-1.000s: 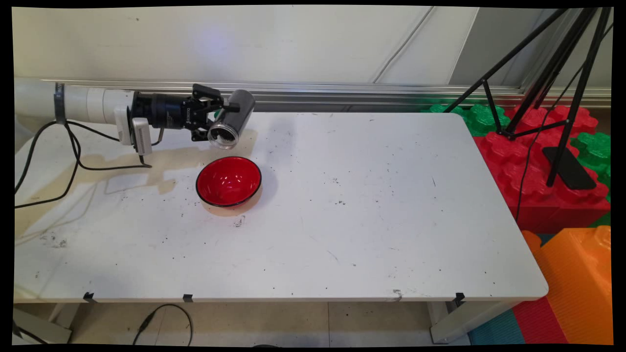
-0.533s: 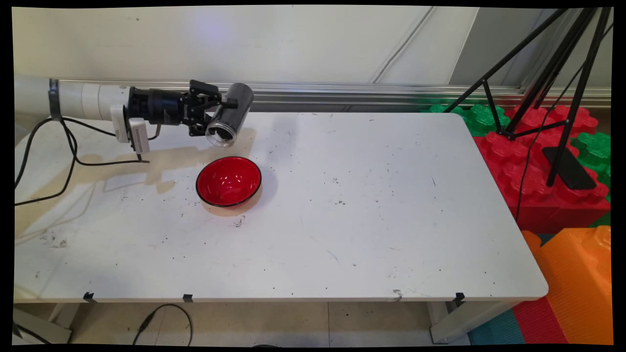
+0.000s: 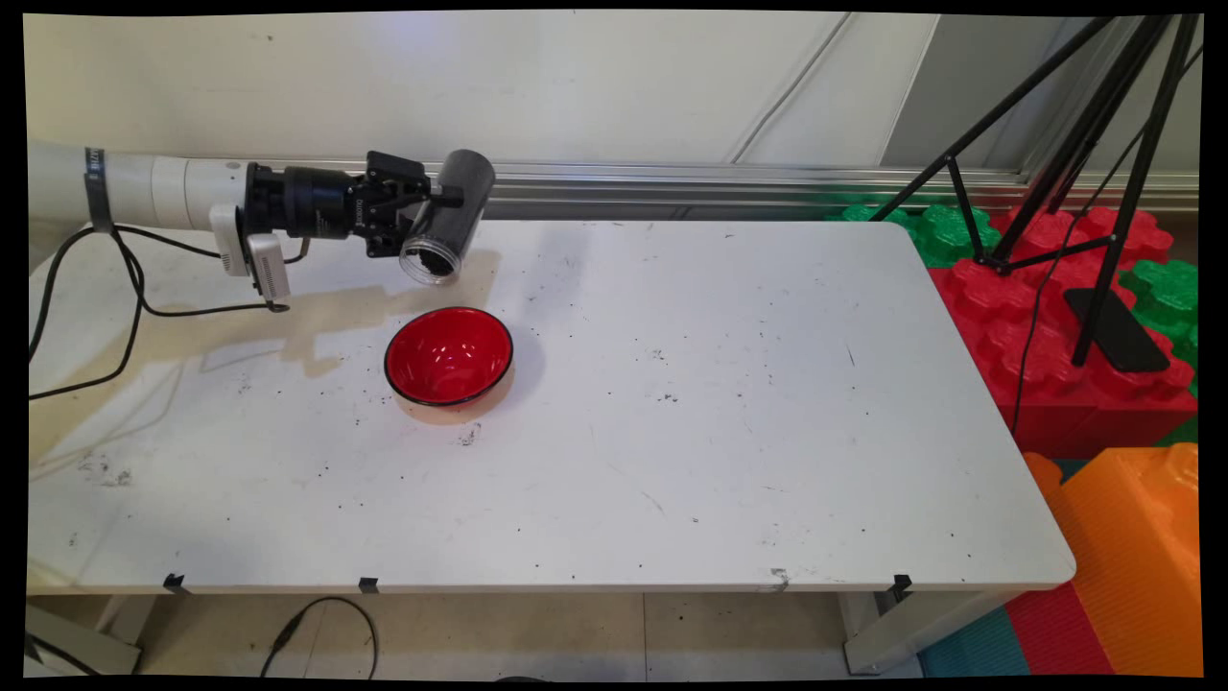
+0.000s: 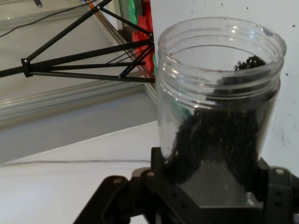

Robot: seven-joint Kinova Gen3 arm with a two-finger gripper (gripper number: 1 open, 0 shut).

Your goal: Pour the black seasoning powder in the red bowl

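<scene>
My gripper (image 3: 434, 206) is shut on a clear plastic jar (image 3: 447, 219) filled with dark granules. The jar is held in the air near the table's far left, tilted with its open mouth pointing down toward the near side. A red bowl with a black rim (image 3: 448, 356) sits on the white table (image 3: 729, 403) just below and in front of the jar's mouth; the bowl looks empty. In the hand view the jar (image 4: 219, 102) fills the right side, its threaded mouth open, with the dark granules heaped inside, and my gripper (image 4: 210, 186) clamps its lower part.
Black cables (image 3: 125, 288) hang from the arm over the table's left side. A black tripod (image 3: 1084, 144) stands off the right end among red, green and orange foam blocks (image 3: 1055, 365). Dark specks are scattered over the tabletop.
The arm has risen a little with the jar, which stays tilted over the bowl. The bowl has not moved.
</scene>
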